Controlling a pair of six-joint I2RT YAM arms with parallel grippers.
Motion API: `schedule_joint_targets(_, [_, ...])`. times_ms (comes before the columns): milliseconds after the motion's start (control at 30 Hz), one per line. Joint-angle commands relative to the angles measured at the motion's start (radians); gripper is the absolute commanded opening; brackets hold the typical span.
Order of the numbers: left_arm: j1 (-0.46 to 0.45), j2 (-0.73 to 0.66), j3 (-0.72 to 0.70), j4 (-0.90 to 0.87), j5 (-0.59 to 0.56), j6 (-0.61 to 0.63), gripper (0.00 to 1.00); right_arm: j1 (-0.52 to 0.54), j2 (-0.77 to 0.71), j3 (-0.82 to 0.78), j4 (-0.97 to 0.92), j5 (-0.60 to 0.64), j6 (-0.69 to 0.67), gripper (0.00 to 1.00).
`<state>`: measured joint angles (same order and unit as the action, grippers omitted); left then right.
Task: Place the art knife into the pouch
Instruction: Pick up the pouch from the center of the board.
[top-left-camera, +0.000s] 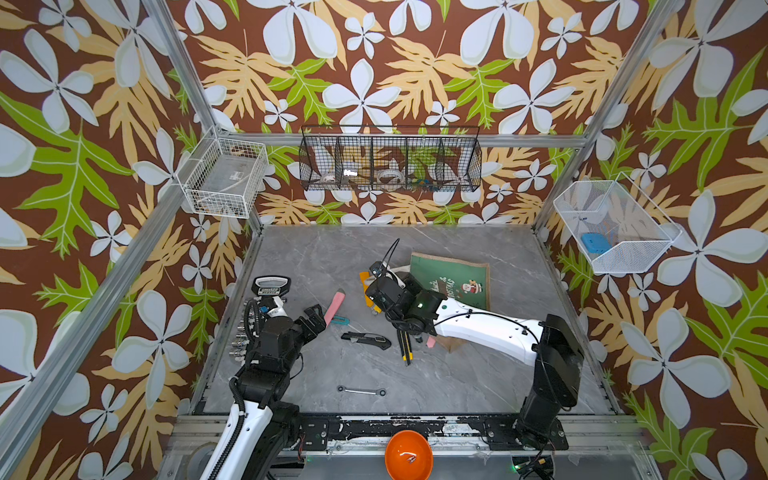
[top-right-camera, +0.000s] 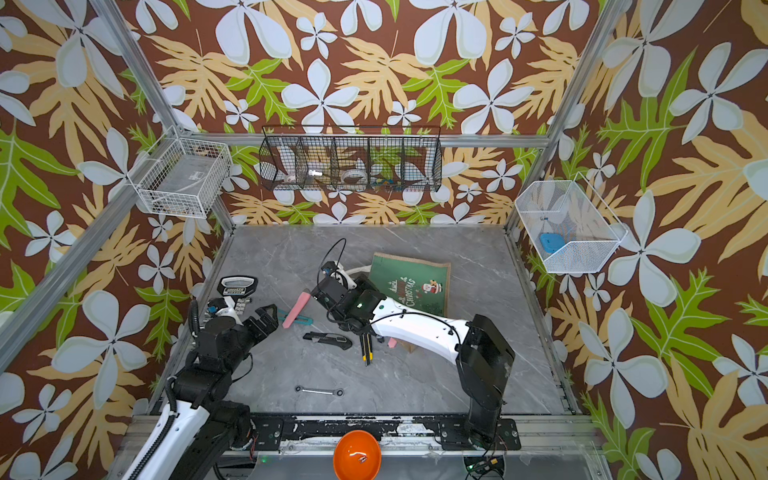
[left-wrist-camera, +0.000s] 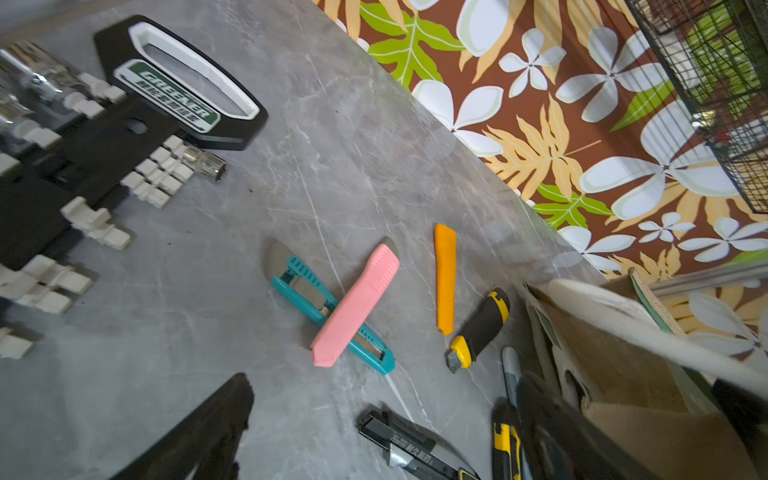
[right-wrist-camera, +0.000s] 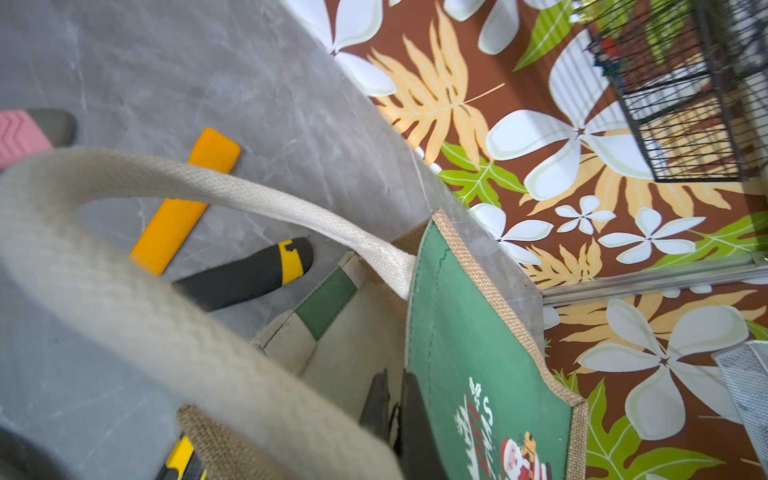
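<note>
right wrist view: right gripper (right-wrist-camera: 392, 409) clenched on pouch (right-wrist-camera: 478, 332) rim; orange art knife (right-wrist-camera: 183, 208) nearby, outside; left gripper (top-left-camera: 321, 316) released

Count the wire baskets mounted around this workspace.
3: a white grid basket on the left, a long black basket at the back centre, and a white mesh basket on the right. None appears hidden.

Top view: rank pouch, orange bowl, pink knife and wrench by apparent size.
1. pouch
2. orange bowl, which may sit nearer the camera
3. pink knife and wrench: about equal in length, so not ranked. The knife looks wider.
</note>
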<state>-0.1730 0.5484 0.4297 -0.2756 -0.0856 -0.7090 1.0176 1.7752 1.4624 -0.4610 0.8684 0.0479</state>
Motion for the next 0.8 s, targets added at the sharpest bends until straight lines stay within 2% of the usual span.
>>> schedule_joint_targets(0, [-0.004, 0.033, 0.025, 0.072, 0.075, -0.012, 1.0, 0.002, -0.027, -0.003, 0.097, 0.059, -0.006, 0.0])
schedule_joint_targets(200, [-0.046, 0.167, 0.124, 0.122, 0.103, 0.011, 1.0, 0.002, -0.131, -0.104, 0.24, 0.071, -0.069, 0.0])
schedule_joint_targets(300, [-0.057, 0.249, 0.169, 0.179, 0.167, 0.004, 1.0, 0.002, -0.188, -0.174, 0.314, 0.064, -0.087, 0.0])
schedule_joint_targets(467, [-0.121, 0.378, 0.251, 0.259, 0.208, 0.0, 1.0, 0.002, -0.274, -0.273, 0.42, 0.035, -0.098, 0.0])
schedule_joint_targets(667, [-0.224, 0.545, 0.373, 0.272, 0.226, 0.029, 1.0, 0.002, -0.34, -0.345, 0.508, 0.016, -0.114, 0.0])
schedule_joint_targets(767, [-0.241, 0.616, 0.386, 0.323, 0.291, 0.012, 1.0, 0.002, -0.349, -0.341, 0.513, 0.016, -0.112, 0.0])
